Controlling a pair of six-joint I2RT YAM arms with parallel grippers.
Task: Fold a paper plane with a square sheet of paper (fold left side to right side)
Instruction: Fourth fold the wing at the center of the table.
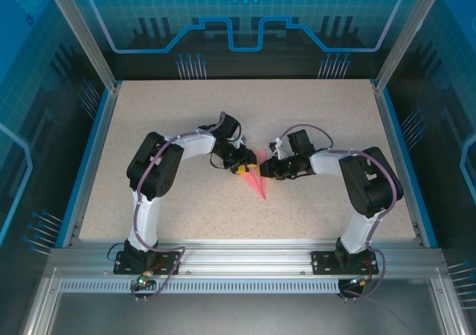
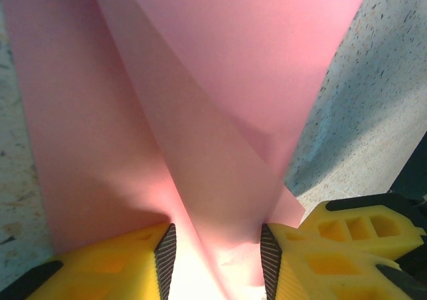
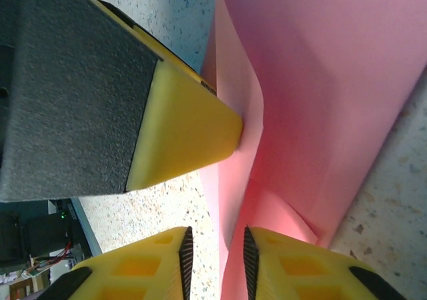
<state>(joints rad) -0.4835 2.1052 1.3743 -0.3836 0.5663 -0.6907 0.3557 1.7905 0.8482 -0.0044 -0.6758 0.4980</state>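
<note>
1. Speckled beige worktop [image 1: 149,119] lies under me inside a blue-lit enclosure [image 1: 238,22]. The paper [image 1: 258,180] sits near the middle, between my two end effectors.
2. From above, the paper reads as a narrow pink triangle with its tip pointing toward my bases, so I judge the early folds done.
3. It is no finished plane. In my wrist views several layers [image 2: 233,80] stand off the worktop and curve, one flap leaning over another, and no crease looks pressed flat.
4. What is left, I judge, is to carry the raised left side over to the right, flatten it and sharpen the crease.
5. Both my arms are bent at the elbow and reach inward with low wrists, meeting at the paper from opposite sides.
6. My left end effector [image 1: 240,167] is at the paper's left edge, near its wide end. Its fingers stand apart with the lifted layers running up between the black pads [image 2: 165,253]; I cannot tell whether either pad touches.
7. My right end effector [image 1: 268,170] comes in from the other side. Its fingers are a little apart, with the paper's edge in the gap and bare worktop beside it, so nothing is clamped.
8. In the right wrist view, a yellow fingertip [image 3: 200,130] of my left end effector meets the standing fold.
</note>
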